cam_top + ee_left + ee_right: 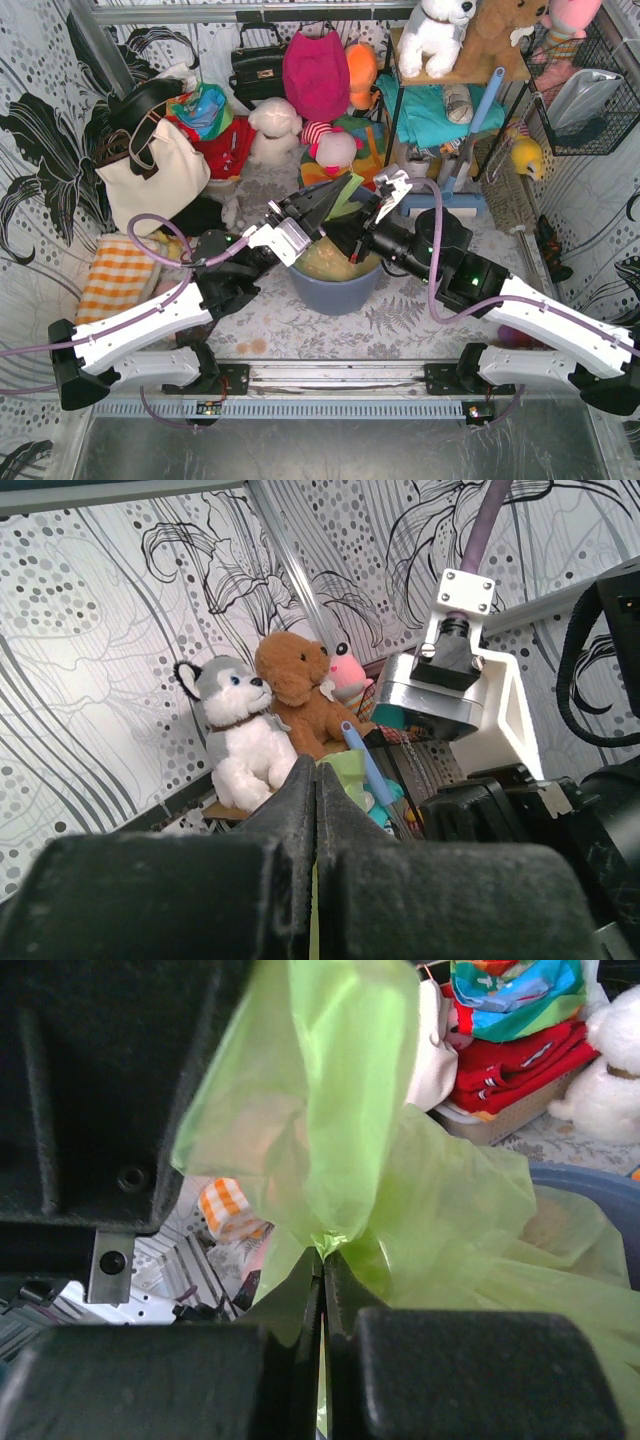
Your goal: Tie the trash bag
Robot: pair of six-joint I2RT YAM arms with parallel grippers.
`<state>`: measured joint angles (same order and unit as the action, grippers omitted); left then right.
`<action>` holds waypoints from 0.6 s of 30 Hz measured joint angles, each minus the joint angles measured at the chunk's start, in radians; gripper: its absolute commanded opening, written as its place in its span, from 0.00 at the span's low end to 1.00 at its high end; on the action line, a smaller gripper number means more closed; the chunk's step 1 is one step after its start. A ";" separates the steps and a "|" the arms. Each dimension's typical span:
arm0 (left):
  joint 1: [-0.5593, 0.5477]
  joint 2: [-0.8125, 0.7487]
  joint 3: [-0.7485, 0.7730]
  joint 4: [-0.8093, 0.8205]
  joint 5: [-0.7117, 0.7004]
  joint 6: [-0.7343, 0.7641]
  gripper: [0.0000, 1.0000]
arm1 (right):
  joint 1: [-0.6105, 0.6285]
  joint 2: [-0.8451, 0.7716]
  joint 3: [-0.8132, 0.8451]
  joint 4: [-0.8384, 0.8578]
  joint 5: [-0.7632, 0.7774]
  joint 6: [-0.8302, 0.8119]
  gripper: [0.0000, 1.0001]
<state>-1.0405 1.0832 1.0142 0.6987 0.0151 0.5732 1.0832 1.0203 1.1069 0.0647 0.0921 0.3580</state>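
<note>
From above: the trash bag (338, 262), lime green and translucent, sits inside a blue-grey bin (335, 295) at the centre of the patterned surface (275, 322), with one flap of it drawn up above the rim. The left hand (325, 203) reaches in from the lower left and the right hand (366, 215) from the lower right. The two meet over the bin on either side of the raised flap. A cream tote (150, 178) leans at the left edge and a magenta bag (315, 72) hangs at the top of the frame.

From the left wrist: the dark fingers (290, 810) at the bottom centre are pressed flat together, and a thin lime sliver shows in the seam between them, so this hand is closed on the bag. Beyond them, a husky plush (238, 732), a brown teddy (295, 692) and a pink plush (346, 670) sit in a row on a shelf at mid-frame. The other arm's white wrist fills the right side.

From the right wrist: the fingers (345, 1290) are pinched tight on a gathered neck of the green plastic at the frame's centre. The film fans out above them and spills to the right toward the bin's blue rim. An orange-checked cloth (226, 1210) shows at centre left.
</note>
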 measured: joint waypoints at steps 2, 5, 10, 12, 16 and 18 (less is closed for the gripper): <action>0.000 -0.002 0.000 -0.011 -0.001 0.000 0.00 | 0.000 0.007 -0.008 0.034 -0.003 0.008 0.00; 0.000 -0.008 0.000 -0.019 -0.004 0.000 0.00 | 0.000 0.008 -0.029 0.081 -0.002 0.023 0.00; 0.000 -0.017 0.000 -0.019 -0.006 -0.002 0.00 | 0.000 0.009 -0.076 0.157 0.027 0.054 0.00; 0.000 -0.018 0.000 -0.023 -0.005 -0.005 0.00 | 0.000 0.010 -0.103 0.193 0.051 0.064 0.00; 0.000 -0.023 0.000 -0.060 -0.001 -0.021 0.01 | 0.000 0.035 -0.140 0.268 0.087 0.071 0.00; 0.000 -0.026 0.000 -0.079 -0.001 -0.029 0.02 | 0.000 0.050 -0.151 0.306 0.092 0.072 0.00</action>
<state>-1.0405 1.0569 1.0145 0.6197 0.0139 0.5446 1.0832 1.0702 0.9558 0.3710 0.1844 0.4301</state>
